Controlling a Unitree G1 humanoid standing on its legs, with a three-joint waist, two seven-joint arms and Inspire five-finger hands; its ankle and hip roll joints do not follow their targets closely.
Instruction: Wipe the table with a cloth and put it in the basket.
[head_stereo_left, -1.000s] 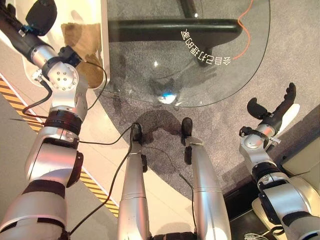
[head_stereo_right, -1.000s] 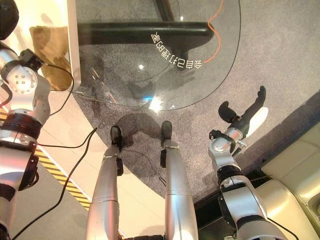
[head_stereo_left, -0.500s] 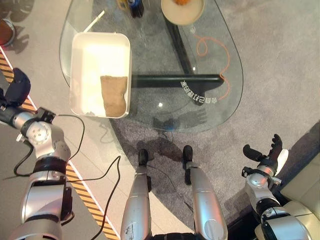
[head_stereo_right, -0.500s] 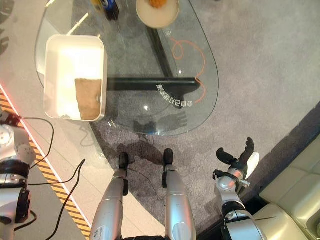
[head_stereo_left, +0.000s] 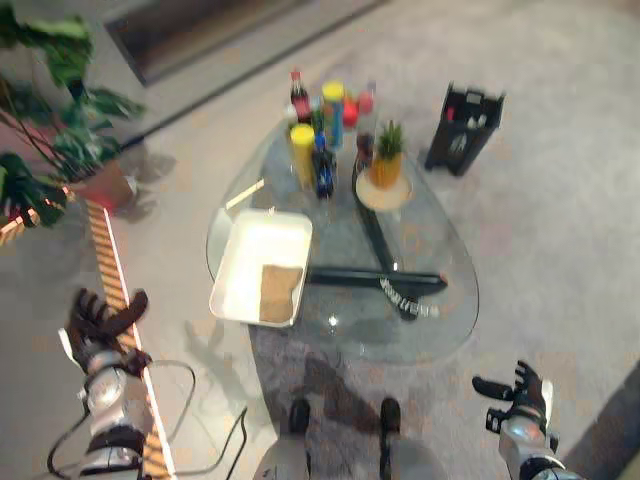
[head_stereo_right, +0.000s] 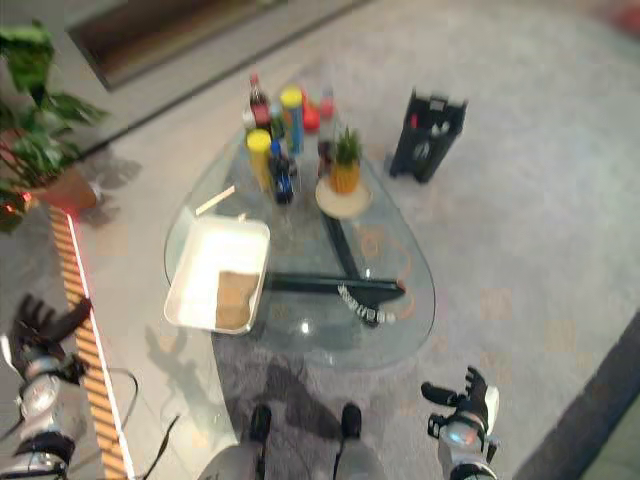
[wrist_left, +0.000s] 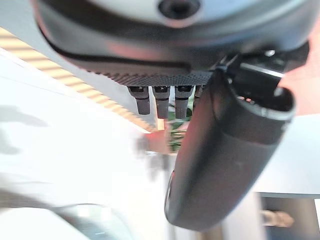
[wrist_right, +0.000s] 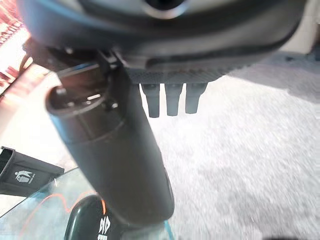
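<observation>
Both of my hands hang empty and well away from the table, fingers spread and relaxed: my left hand over the pale floor beside a striped floor strip, my right hand over the grey carpet. The cloth lies flat inside the white basket, in the end nearer me, touching its floor. It is a tan, oblong piece, folded or lying smooth, its long axis running along the basket's length, from the near end toward the far end of the table. The basket is a shallow white rectangular tray sitting on the left part of the glass table, slightly overhanging the edge. The table is clear glass, rounded, on a dark frame that shows through it. At its far end stand a cluster of bottles and cans, and a pineapple on a round plate. A dark bin stands on the carpet past the table, and a leafy houseplant stands at the far left.
</observation>
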